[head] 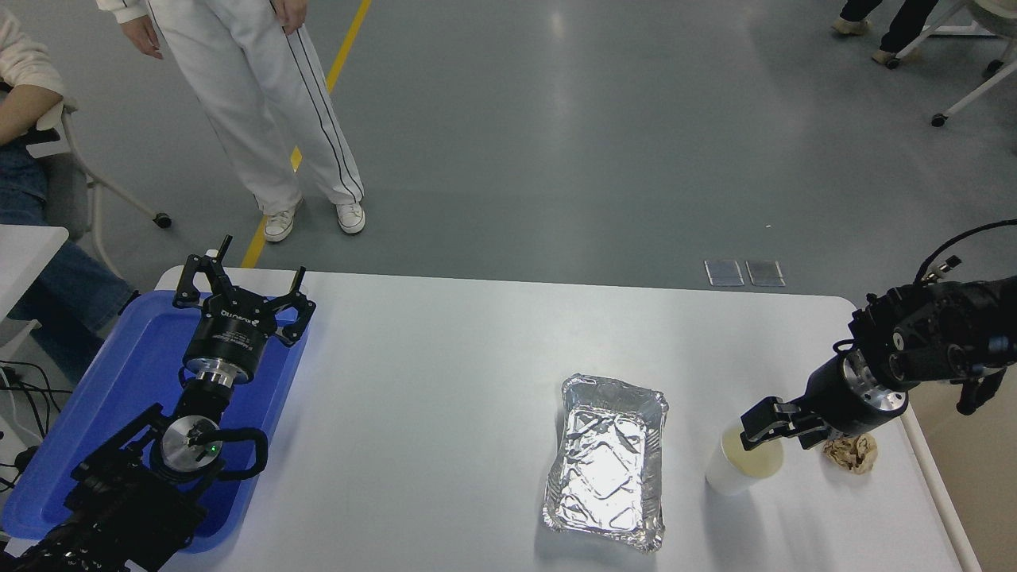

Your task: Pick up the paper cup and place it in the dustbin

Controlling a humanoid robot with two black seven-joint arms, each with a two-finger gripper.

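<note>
While right hand [775,425] meets paper cup [743,463], unmarked

A white desk [445,381] carries a crinkled foil tray [606,462], lying empty right of centre with its long side running away from the camera. Near the right edge sits a crumpled brown paper ball [852,453], well apart from the foil tray. A blue tray [135,373] rests on the desk's left end, overhanging the edge. Beyond the desk, on the grey floor [596,143], a person in white trousers [262,111] and white shoes stands across a yellow line [306,135]. Another person [24,103] sits at the far left on a wheeled chair.
</note>
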